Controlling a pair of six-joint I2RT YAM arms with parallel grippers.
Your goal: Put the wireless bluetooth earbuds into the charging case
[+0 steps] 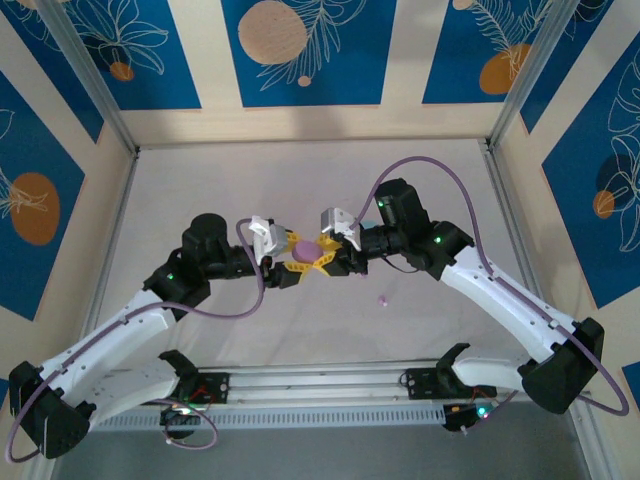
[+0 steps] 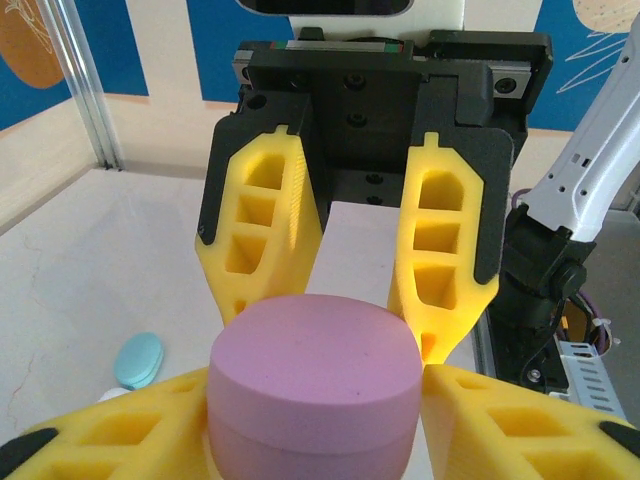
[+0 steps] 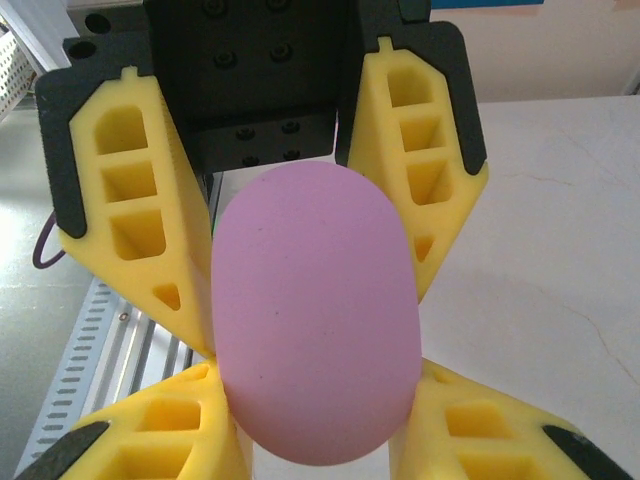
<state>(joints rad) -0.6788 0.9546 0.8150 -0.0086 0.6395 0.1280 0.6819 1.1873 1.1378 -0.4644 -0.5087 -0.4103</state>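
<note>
On the pale table (image 1: 300, 180) one tiny pink plastic earbud (image 1: 383, 299) lies nearer the right arm (image 1: 500, 290), where the right gripper (image 3: 315, 368) clamps the closed pink oval case (image 1: 305, 246); the left gripper (image 2: 320, 372) flanks it, hold unclear.

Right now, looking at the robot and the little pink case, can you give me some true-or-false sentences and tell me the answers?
1. The pink case has its lid shut. True.
2. The right gripper is far from the pink case. False: its fingers sit against both sides of it.
3. A light blue case lies on the table. True.
4. The left gripper is parked over by the wall. False: it meets the right gripper in the middle, at the pink case.
5. A tiny pink earbud lies loose on the table. True.
</note>
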